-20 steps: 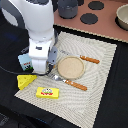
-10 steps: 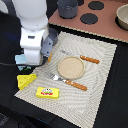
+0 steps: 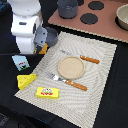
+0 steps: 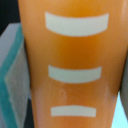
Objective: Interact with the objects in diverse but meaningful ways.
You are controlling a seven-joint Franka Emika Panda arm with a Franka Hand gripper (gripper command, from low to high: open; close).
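The orange-brown bread loaf (image 4: 72, 65) with pale stripes fills the wrist view, very close to the camera. In the exterior view an orange corner of it (image 3: 44, 49) shows under my gripper (image 3: 40, 46), which seems shut on it above the dark table beside the placemat's far corner on that view's left. The fingers are hidden. The dark grey pan (image 3: 51, 35) sits just behind the gripper. The pale blue milk carton (image 3: 20, 61), the yellow cheese wedge (image 3: 26, 80) and the flat yellow box (image 3: 47, 92) lie nearer, on the exterior view's left.
The woven placemat (image 3: 97, 85) holds a tan plate (image 3: 71, 67), a knife (image 3: 81, 58) and a fork (image 3: 67, 81) with orange handles. Behind stands a toy stove (image 3: 102, 25) with dark burners, a dark pot (image 3: 67, 7) and a bowl (image 3: 122, 16).
The arm has moved toward the back and the exterior view's left, away from the plate. The other objects have not moved.
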